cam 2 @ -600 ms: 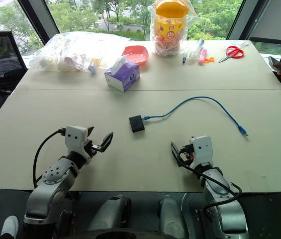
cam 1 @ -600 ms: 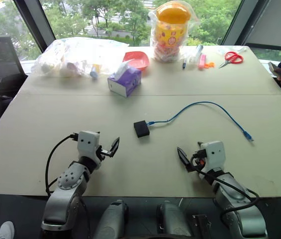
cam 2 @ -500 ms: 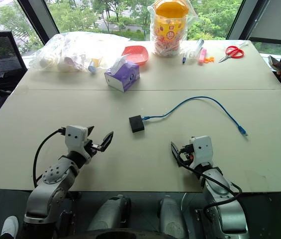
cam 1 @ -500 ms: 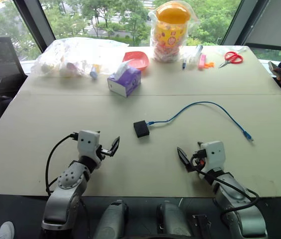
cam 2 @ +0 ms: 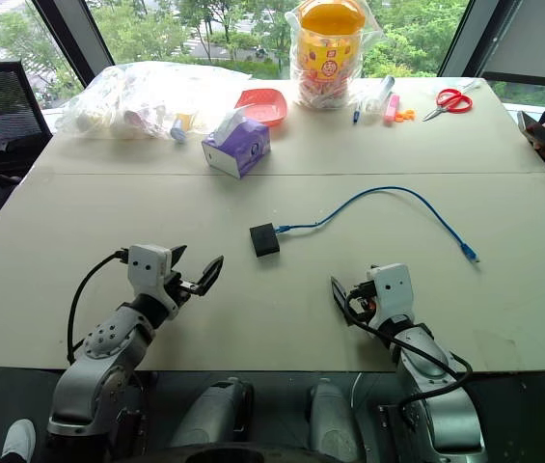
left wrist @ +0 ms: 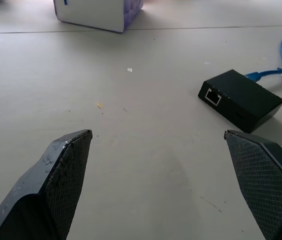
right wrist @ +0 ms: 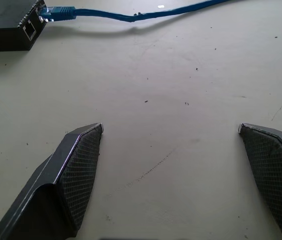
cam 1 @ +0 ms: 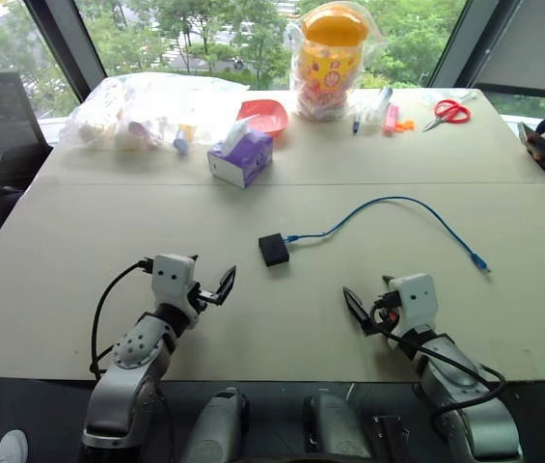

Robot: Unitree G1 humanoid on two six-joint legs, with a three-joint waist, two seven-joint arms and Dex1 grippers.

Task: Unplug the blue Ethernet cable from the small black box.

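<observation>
Fingers of left gripper [cam 1: 212, 287] and right gripper [cam 1: 366, 311] spread wide, empty; no writing is legible.

On the beige table [cam 2: 282, 145], the small black box [cam 2: 264, 239] lies near the middle with the blue Ethernet cable [cam 2: 388, 196] plugged into its right side and arching off to the right. The left gripper [cam 2: 198, 272] and right gripper [cam 2: 349, 294] hover near the front edge, jaws spread, well apart from the box. At the back stand a purple tissue box [cam 2: 239, 145], a red bowl [cam 2: 261, 104] and red scissors [cam 2: 453, 99].
</observation>
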